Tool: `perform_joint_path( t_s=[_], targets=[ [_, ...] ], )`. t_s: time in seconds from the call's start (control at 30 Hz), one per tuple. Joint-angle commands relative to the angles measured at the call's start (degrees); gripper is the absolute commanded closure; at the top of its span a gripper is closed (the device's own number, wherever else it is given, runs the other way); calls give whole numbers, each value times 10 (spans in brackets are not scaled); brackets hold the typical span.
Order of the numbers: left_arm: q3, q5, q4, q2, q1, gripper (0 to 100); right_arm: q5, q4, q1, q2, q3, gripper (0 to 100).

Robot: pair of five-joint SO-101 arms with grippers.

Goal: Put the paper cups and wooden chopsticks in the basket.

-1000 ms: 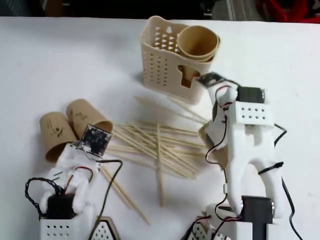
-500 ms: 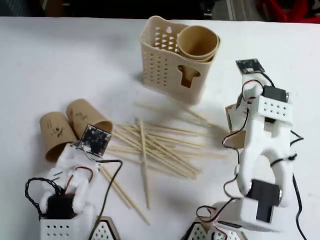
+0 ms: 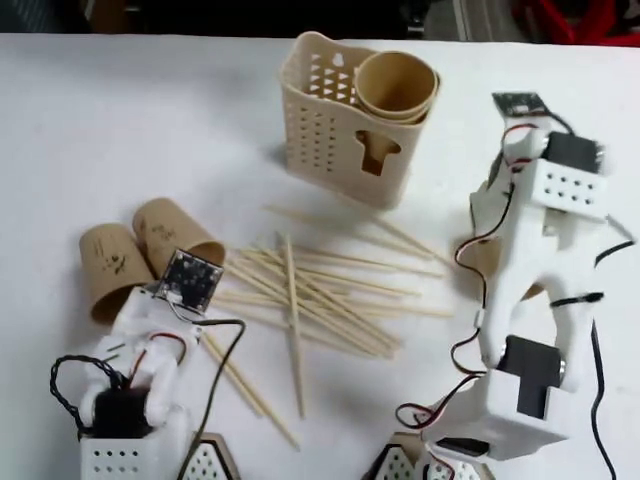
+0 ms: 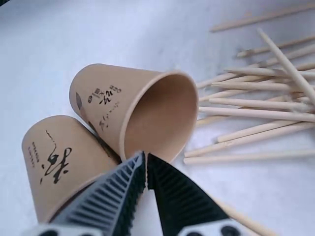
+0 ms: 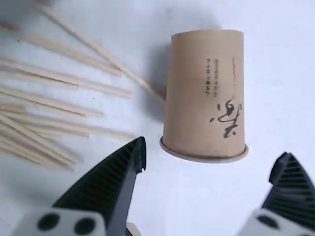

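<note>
Jaws on my left gripper [image 4: 146, 164] are closed tip to tip, with nothing held between them. Jaws on my right gripper [image 5: 212, 151] are spread wide and hold nothing.

1. Left side. My closed fingertips sit just at the rim of the open-mouthed cup [image 4: 147, 110], which lies on its side on the table [image 3: 150, 110] with its mouth facing my wrist camera. I cannot tell whether the tips touch that rim. The second cup [image 4: 59, 157] lies on its side directly against the first, on the side away from the chopsticks [image 3: 320, 290]. In the high view both cups lie side by side just ahead of my left arm [image 3: 140, 370]: the open-mouthed cup [image 3: 175, 232] nearer the chopsticks, the second cup [image 3: 110, 262] outboard.

2. Right side. The third cup [image 5: 206, 98] lies on its side on the table beneath my right arm [image 3: 535, 250]. Its rim falls between my two spread fingers, with a gap on each side. One chopstick ends against the cup's wall.

3. Chopsticks. They lie scattered flat in a loose, crossing pile at the table's centre, between my two arms and in front of the basket [image 3: 335, 130]. None is in the basket.

4. Basket. It stands upright at the far side of the table. The nested cups [image 3: 397, 85] stand upright in it, mouths up, at the end nearer my right arm.
</note>
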Motion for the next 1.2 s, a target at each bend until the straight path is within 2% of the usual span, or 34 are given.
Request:
perform_joint_path(
  t_s=[0.0, 0.4, 0.57, 0.7, 0.87, 1.07, 1.17],
  targets=[
    [-6, -5, -14, -5, -6, 965, 117, 21, 30, -15, -47, 615],
    [-6, -5, -14, -5, -6, 965, 531, 17, 169, -41, 39, 615],
    [-4, -5, -14, -5, -6, 965, 647, -44, 228, -24, 53, 615],
    [-3, -5, -24, -5, -6, 965, 684, -138, 264, 22, 53, 615],
    [-3, -5, -24, -5, -6, 965, 691, -212, 276, 102, 53, 615],
    [0, -5, -25, -5, -6, 965, 687, -218, 260, 146, 53, 615],
    [7, -5, -37, -5, -6, 965, 642, -216, 255, 149, 54, 615]
  ],
)
